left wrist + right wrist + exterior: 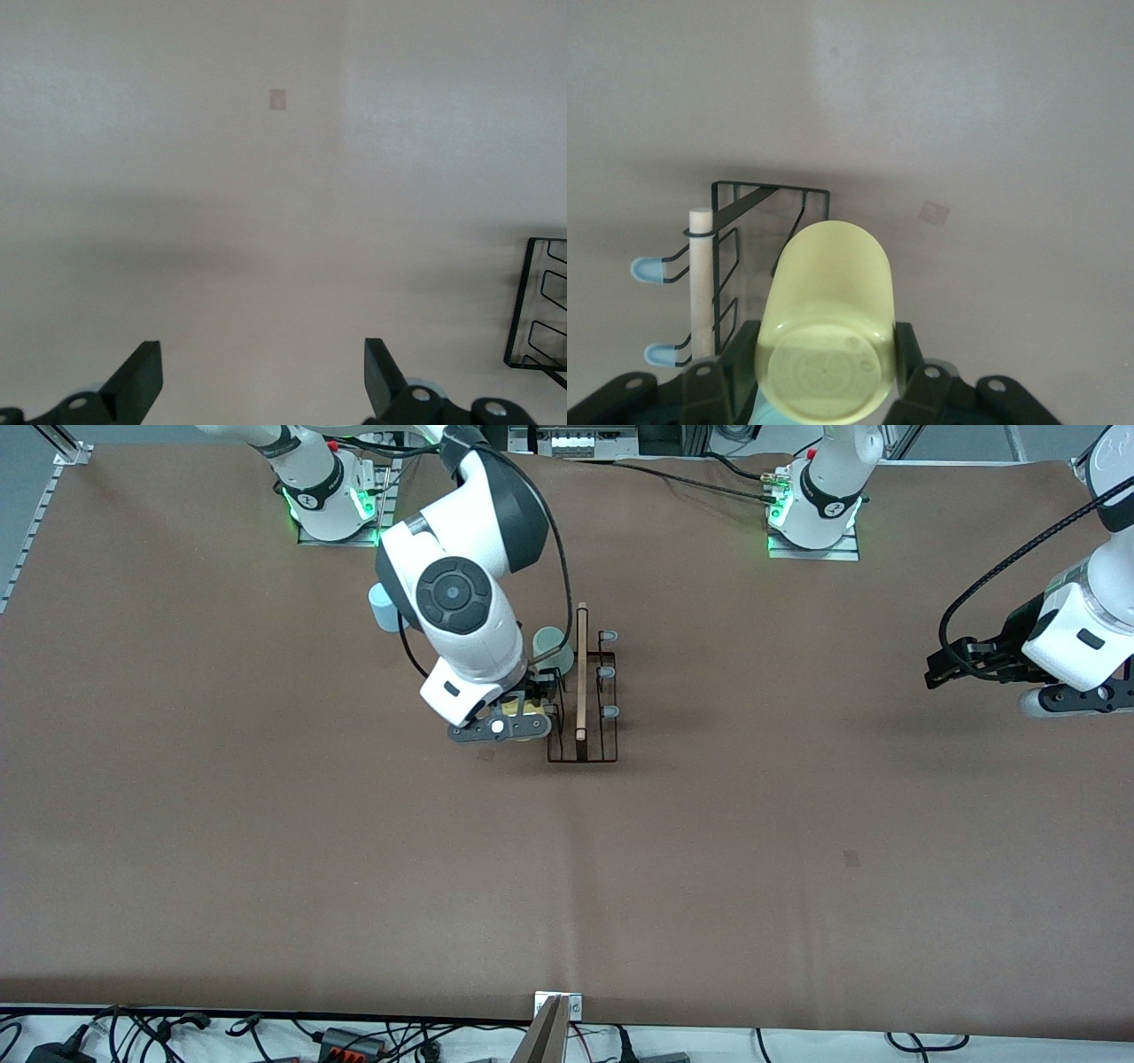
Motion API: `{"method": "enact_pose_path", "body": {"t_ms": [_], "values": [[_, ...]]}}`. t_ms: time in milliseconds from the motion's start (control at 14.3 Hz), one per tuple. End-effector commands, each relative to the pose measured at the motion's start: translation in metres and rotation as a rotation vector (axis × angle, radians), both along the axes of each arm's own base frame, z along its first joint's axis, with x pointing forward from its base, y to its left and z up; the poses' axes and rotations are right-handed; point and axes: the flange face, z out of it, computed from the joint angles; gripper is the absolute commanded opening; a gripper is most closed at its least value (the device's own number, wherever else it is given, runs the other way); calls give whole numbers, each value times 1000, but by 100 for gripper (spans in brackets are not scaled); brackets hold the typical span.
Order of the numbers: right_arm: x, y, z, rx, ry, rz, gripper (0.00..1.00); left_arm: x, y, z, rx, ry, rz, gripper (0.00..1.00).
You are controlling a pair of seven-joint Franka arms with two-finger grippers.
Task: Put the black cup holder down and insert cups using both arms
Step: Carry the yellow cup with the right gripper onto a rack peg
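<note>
At mid-table, beside the black cup holder [585,695], a yellow cup [826,332], judged light, rigid and slippery, is held across its tapered sides by the right gripper [824,376]; the left gripper [263,376] is kept parted, waiting.

Black cup holder [582,691] stands upright mid-surface: thin wire rack, rectangular base, wooden rod [581,671] along the top, grey-tipped prongs out each side. Mint green cup [553,648] sits on a prong on the holder's right-arm side. Yellow cup [827,332], base toward the wrist camera, is clamped in the right gripper [824,372] just beside the holder, nearer the front camera than the mint one. Light blue cup [384,608] stands apart from the holder, toward the right arm's end.
</note>
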Motion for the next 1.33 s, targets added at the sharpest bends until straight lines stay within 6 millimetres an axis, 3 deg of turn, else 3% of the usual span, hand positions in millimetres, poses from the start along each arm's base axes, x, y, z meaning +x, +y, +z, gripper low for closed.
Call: {"method": "enact_pose_path", "body": {"t_ms": [0,210,350,979,1119,1189,1259], "values": [[-3,14,-14,12,-11,-27,25,-4,2,8,-20,0,-13,100],[-6,24,-27,14,-16,-7,25,-4,1,8,-20,0,-14,100],[-19,40,-37,20,7,13,25,-4,1,8,-20,0,-16,100],[-22,47,-70,-6,31,30,25,-3,1,7,-19,0,-16,100],[-22,47,-77,-15,36,31,30,-1,1,10,-19,-6,-18,100],[-22,47,-79,-17,37,28,55,-1,1,10,-19,-6,-18,100],[-22,47,-79,-18,35,18,100,-1,1,10,-19,-6,-18,100]]}}
